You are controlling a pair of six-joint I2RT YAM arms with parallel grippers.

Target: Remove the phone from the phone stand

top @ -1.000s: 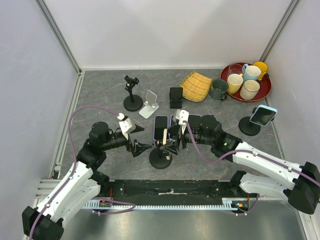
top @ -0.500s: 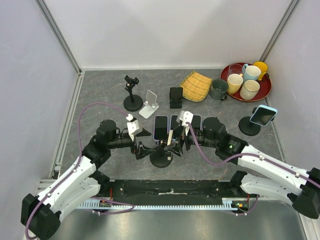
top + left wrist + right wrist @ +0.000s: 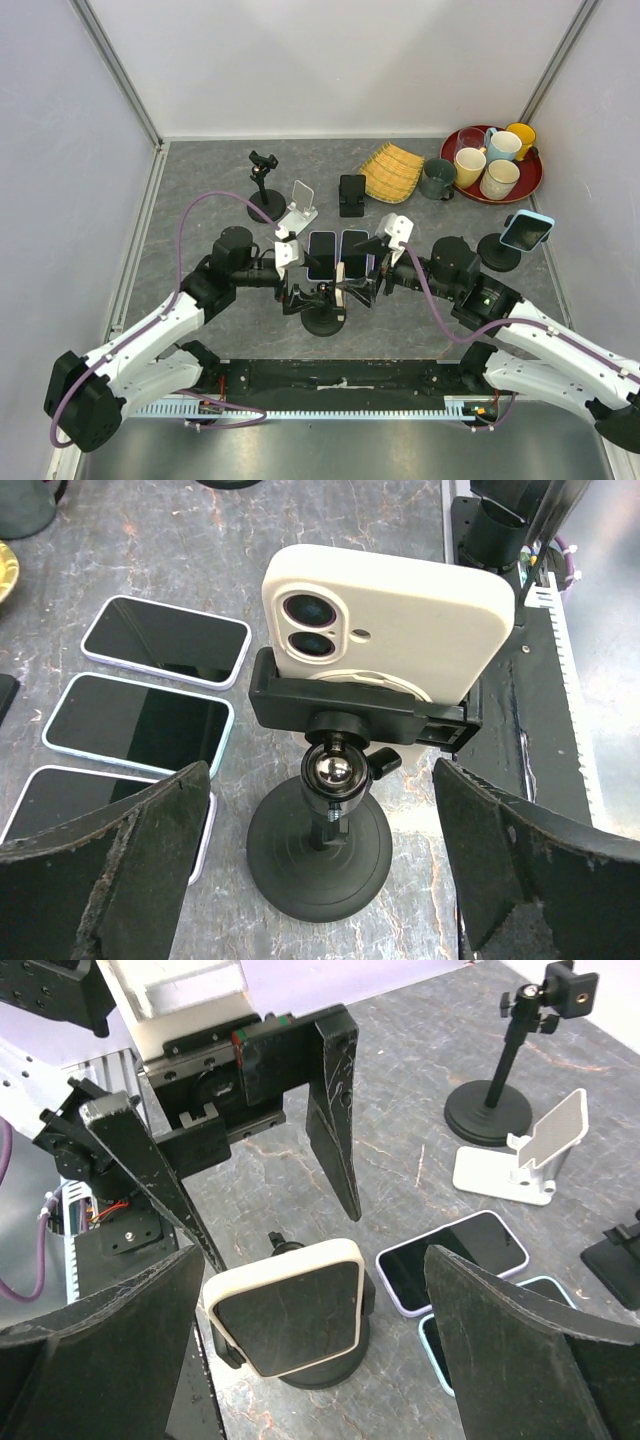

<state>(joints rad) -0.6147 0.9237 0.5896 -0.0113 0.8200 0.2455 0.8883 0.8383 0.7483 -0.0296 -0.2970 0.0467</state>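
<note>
From above, the left arm has closed in on the phone stand over the last second while the right arm has backed away up and to the right: the left claw has slid in from the left and the right claw now sits just to its right, so the two bracket the phone from opposite sides of the tabletop. In the left wrist view, the cream phone is still clamped on its side in the stand's cradle, its back facing me. My fingers are spread wide either side of it, touching nothing. The right wrist view shows the screen side between equally wide, empty fingers, with the spare phones lying flat beyond. I judge the approach done, but no grip is made and the phone is not yet lifted.
</note>
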